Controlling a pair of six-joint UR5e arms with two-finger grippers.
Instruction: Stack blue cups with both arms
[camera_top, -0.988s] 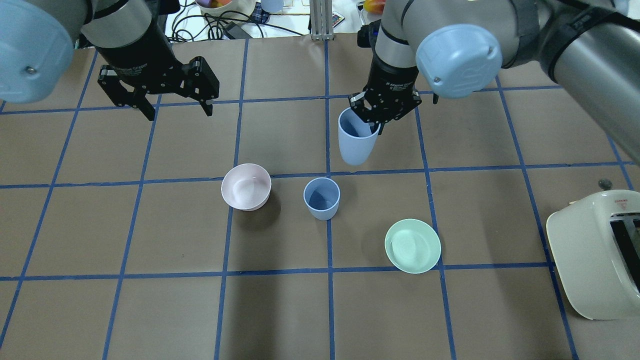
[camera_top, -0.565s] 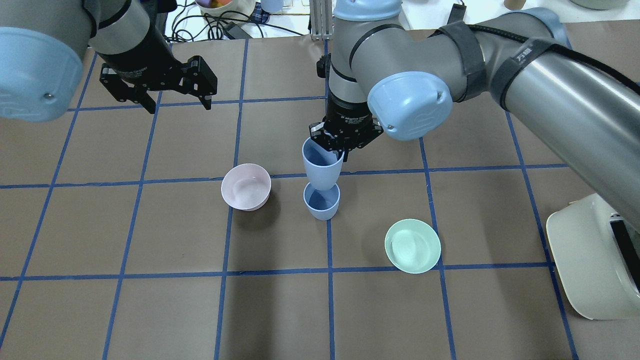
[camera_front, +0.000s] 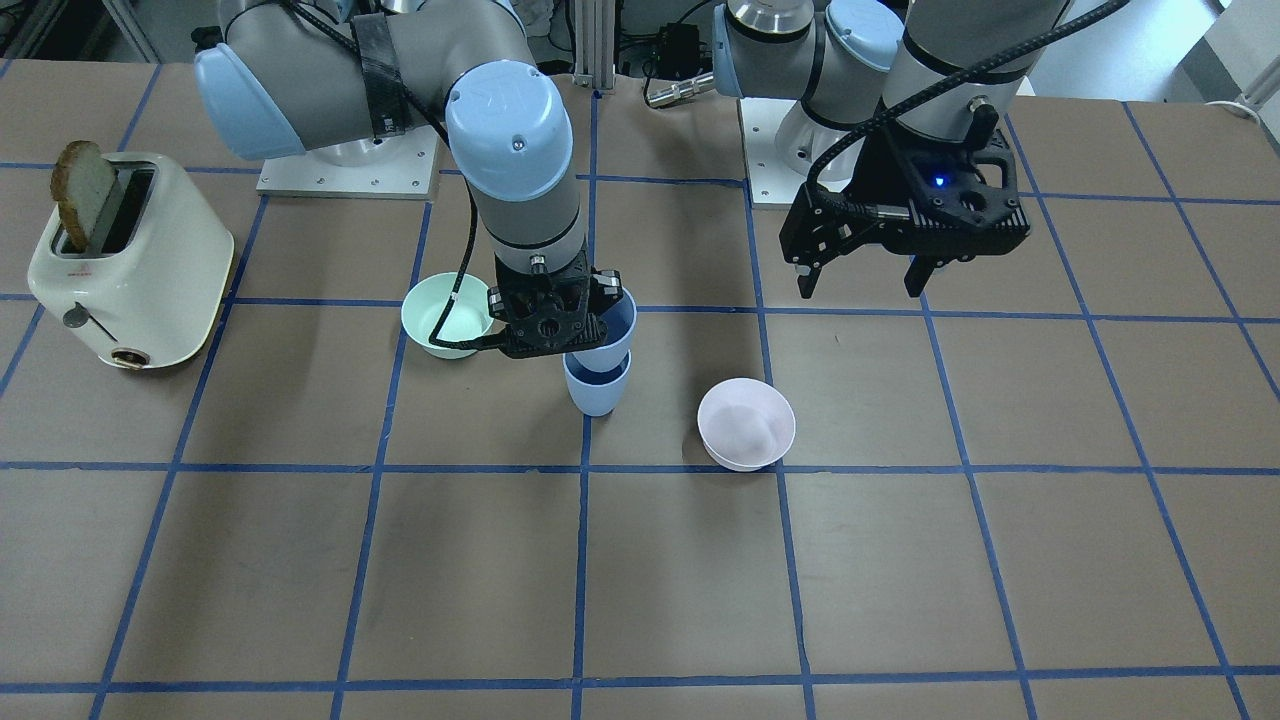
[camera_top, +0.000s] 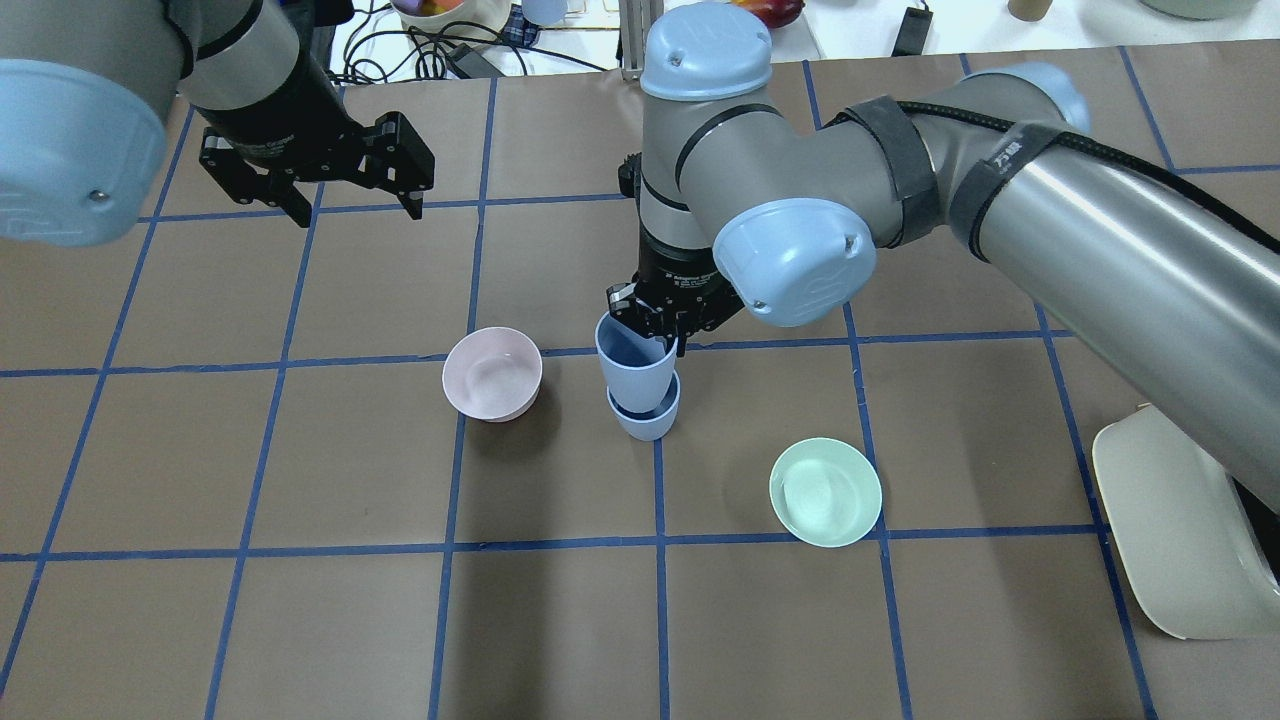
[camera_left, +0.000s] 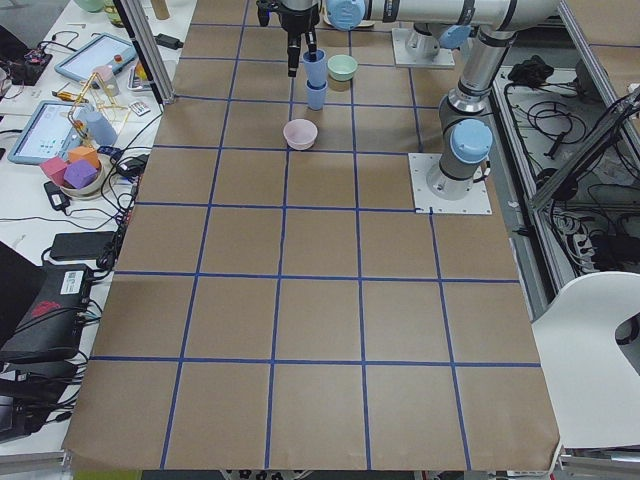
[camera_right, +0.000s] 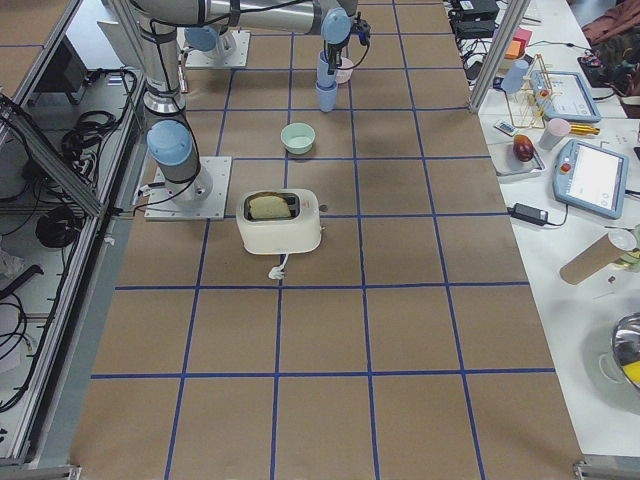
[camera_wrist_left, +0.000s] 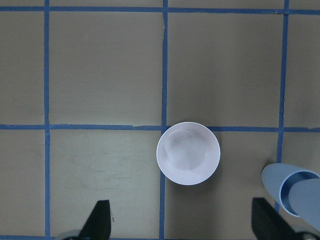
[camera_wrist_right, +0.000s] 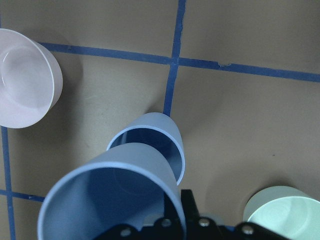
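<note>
Blue bottom cup (camera_top: 646, 424) stands on desk (camera_top: 300, 620), between pink bowl (camera_top: 492, 373) and green bowl (camera_top: 825, 491). Top cup (camera_top: 638, 372) sits part way inside it. Right pincer (camera_top: 668, 330) clamped on top cup rim. My guess: stacking nearly done. Next I push it straight down, then let go. Far back, left pincer (camera_top: 357, 212) wide apart, holds nothing.

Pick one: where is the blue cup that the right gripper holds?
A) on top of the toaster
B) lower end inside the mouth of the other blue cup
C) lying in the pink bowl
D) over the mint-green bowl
B: the right gripper pinches the rim of the held blue cup, whose lower end sits in the mouth of the standing blue cup.
</note>
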